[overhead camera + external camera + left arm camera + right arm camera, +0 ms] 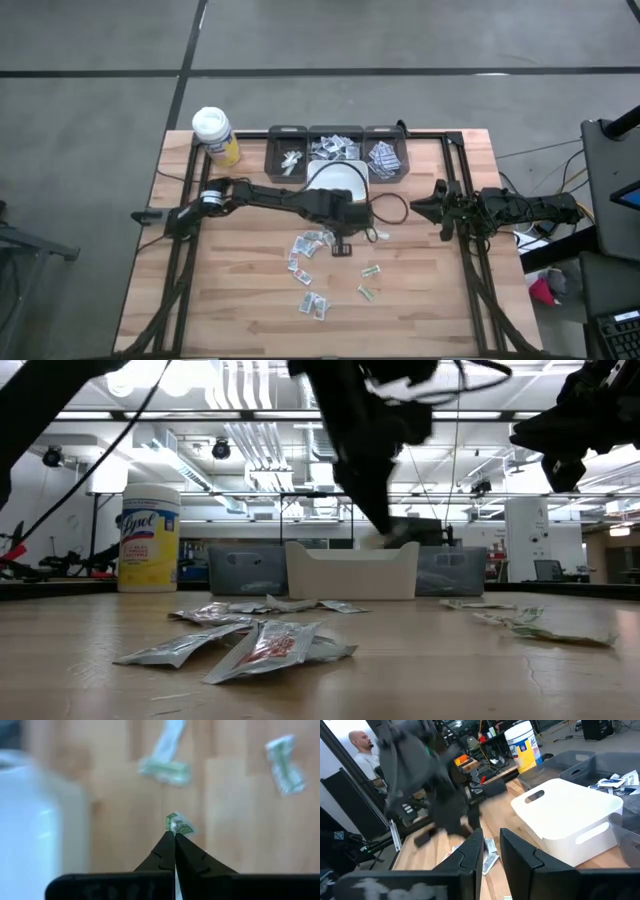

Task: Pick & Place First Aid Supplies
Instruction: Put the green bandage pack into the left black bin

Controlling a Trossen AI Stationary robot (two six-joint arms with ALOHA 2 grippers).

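While left pincer (174, 834) clamped on green-printed packet (178, 824), wooden table (240, 300) strewn with packets

One legible marking is present: the brand name "Lysol", printed in blue script on the yellow label of the white-lidded canister (148, 537). In the low view the word sits on the upper part of the label, facing the camera. The canister stands left of the white bin (352, 569), well apart from it. The smaller print below the brand name cannot be read. The same canister (524, 745) appears in the right wrist view beyond the white bin (567, 815); its label print is illegible there. Print on the packets (262, 641) in front of the white bin is too small to read.
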